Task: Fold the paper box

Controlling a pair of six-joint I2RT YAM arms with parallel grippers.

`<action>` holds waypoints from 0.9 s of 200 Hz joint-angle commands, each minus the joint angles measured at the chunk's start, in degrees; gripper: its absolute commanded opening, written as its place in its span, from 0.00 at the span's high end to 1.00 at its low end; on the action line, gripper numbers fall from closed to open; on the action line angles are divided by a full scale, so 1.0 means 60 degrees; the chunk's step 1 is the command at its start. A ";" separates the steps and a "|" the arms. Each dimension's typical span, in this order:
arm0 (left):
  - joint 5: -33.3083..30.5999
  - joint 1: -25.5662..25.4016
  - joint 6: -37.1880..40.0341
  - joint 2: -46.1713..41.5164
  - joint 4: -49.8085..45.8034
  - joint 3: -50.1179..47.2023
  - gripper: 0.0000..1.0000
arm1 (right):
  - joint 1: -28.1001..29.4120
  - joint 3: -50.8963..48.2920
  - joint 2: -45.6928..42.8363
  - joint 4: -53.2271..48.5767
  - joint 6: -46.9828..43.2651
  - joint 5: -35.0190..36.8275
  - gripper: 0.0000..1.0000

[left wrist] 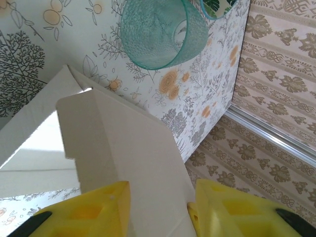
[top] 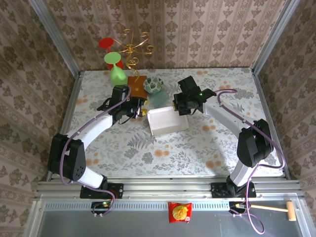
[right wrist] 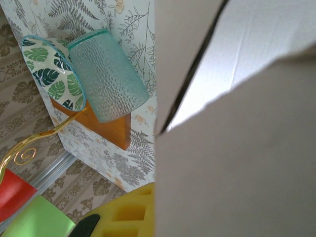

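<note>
The paper box [top: 168,122] is a pale white cardboard piece held up above mid-table, its walls partly raised. My left gripper [top: 142,109] is at the box's far left corner. In the left wrist view a flap of the box [left wrist: 123,143] runs down between the yellow fingers, which stand apart around it at the left gripper [left wrist: 160,190]. My right gripper [top: 175,107] is at the box's far edge. In the right wrist view a cardboard panel [right wrist: 237,148] lies against one yellow finger [right wrist: 128,212] and hides the other.
A teal cup [top: 159,100] [left wrist: 160,32] [right wrist: 108,79] lies just beyond the box. Behind it are a leaf-patterned bowl [top: 153,85] and a brown wooden board [top: 137,83]. A green glass [top: 116,69], a red glass [top: 106,43] and a gold stand [top: 132,47] are at the back left.
</note>
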 commanded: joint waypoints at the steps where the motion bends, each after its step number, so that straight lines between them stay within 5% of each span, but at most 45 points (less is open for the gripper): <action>1: 0.0246 0.0238 0.0088 -0.0452 -0.0535 -0.0101 0.60 | -0.0070 -0.0121 -0.0190 0.0087 -0.0195 -0.0093 1.00; 180: 0.0521 -0.0125 -0.0560 0.0316 0.0646 -0.0188 0.60 | -0.0057 -0.0194 0.0055 0.0777 -0.0247 -0.0557 1.00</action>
